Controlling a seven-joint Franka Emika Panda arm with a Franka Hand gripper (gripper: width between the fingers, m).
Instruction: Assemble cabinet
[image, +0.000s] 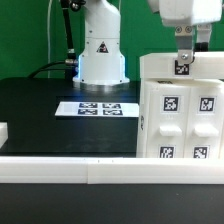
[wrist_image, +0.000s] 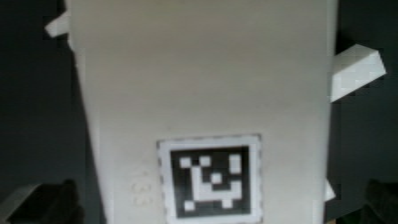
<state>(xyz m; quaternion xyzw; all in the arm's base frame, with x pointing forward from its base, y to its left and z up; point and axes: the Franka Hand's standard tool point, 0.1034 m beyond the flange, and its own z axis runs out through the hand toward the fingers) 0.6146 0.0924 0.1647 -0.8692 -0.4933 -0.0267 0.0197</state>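
Observation:
The white cabinet box (image: 180, 120) stands upright at the exterior view's right, with several black-and-white tags on its front. A flat white top panel (image: 160, 66) with one tag lies across the top of the box. My gripper (image: 183, 58) comes straight down onto this panel from above. In the wrist view the panel (wrist_image: 205, 90) fills the picture, with its tag (wrist_image: 208, 178) close to my gripper (wrist_image: 199, 208). The fingers straddle the panel's two long sides and are open. The fingertips are mostly hidden in dark corners.
The marker board (image: 98, 108) lies on the black table in front of the white robot base (image: 102, 50). A long white rail (image: 70, 168) edges the table's near side. A small white piece (image: 3, 131) sits at the exterior view's left edge.

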